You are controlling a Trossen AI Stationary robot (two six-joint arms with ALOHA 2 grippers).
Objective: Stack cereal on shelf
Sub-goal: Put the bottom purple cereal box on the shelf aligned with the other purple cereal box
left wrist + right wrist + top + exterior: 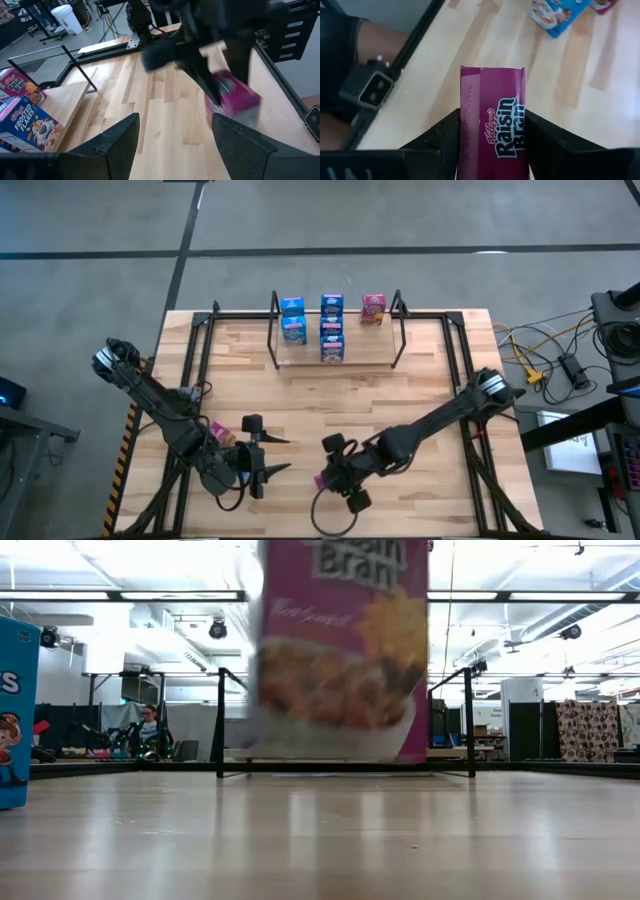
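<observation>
Near the front edge of the pale wooden surface [420,380], the right claw [492,145] pinches a glossy magenta cardboard box [495,135] by its flat sides. Left claw [172,140] spread empty beside two boxes [25,120]; wire-post shelf [335,330] well beyond.

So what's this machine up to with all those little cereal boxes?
It is stocking a small shelf at the back of the table with mini cereal boxes. The right gripper has its fingers either side of a pink Raisin Bran box near the table's front edge. The left gripper waits open beside it, holding nothing. Several blue boxes and one pink box already sit on the shelf.
</observation>
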